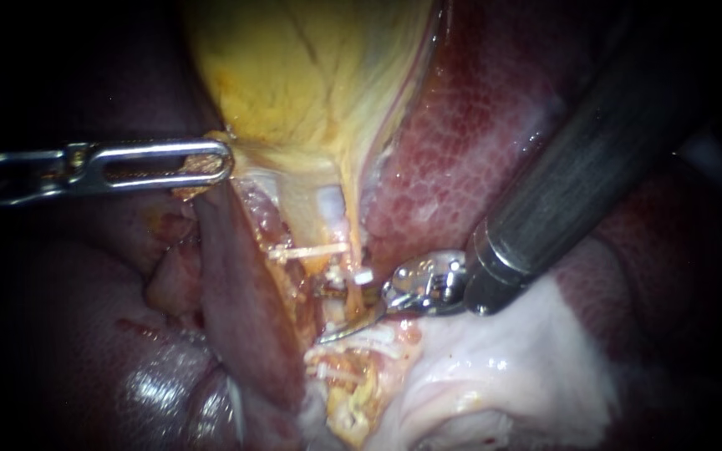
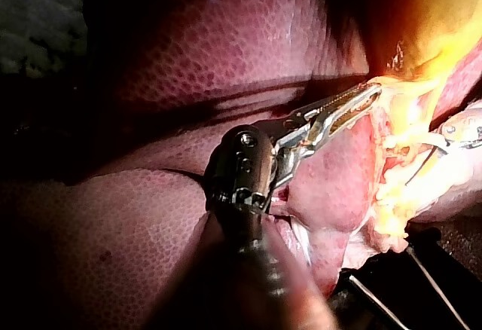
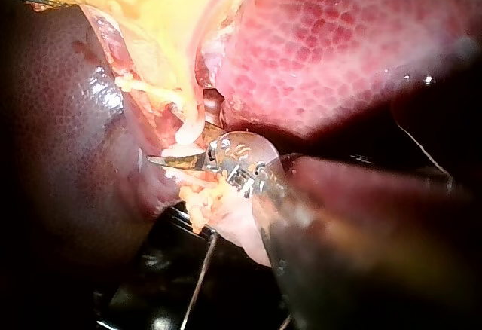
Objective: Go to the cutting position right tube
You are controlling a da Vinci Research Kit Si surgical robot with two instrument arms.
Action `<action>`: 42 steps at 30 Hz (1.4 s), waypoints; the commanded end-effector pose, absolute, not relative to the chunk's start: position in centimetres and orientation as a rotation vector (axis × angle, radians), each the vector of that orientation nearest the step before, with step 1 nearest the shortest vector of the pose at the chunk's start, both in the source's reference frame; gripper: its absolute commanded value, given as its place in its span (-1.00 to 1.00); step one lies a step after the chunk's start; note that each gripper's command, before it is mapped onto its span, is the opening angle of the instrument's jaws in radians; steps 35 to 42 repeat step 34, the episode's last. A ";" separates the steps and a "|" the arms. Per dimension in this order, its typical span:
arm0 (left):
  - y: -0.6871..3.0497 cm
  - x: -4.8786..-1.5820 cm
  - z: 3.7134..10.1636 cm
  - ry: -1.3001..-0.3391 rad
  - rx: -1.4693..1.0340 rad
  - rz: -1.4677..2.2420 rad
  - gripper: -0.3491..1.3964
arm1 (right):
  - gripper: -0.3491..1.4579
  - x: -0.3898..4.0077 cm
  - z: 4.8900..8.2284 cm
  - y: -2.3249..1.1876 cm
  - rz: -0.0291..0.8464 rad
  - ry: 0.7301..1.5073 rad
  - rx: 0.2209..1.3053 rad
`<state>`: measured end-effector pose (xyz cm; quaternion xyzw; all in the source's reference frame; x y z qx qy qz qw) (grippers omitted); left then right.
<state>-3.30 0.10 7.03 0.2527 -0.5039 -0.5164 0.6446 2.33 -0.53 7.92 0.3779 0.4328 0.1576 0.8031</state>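
Between the seemingly parted blades of my right instrument (image 1: 340,313) runs a tube (image 1: 351,291); my left instrument (image 1: 219,163) clamps the gallbladder (image 1: 294,75).

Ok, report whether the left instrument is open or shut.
Shut on the gallbladder: the left instrument pinches its yellow edge from both sides, with no gap showing.

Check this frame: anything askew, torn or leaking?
Nothing stands out. The left instrument has its jaws shut on the gallbladder edge. The right instrument has its tip at a clipped tube. The white clips sit across the tubes. No tear or spill shows.
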 end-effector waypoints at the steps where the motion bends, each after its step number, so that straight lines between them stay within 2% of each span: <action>1: 0.10 -3.30 7.03 -1.147 0.575 -1.176 -1.00 | 0.04 2.33 7.93 -0.52 0.338 0.926 0.809; 15: 0.10 -3.31 7.03 -1.147 0.574 -1.176 -1.00 | -0.11 2.34 7.95 -0.50 0.337 0.929 0.811; 42: 0.10 -3.32 7.03 -1.147 0.573 -1.177 -1.00 | -0.01 2.33 7.95 -0.51 0.346 0.924 0.817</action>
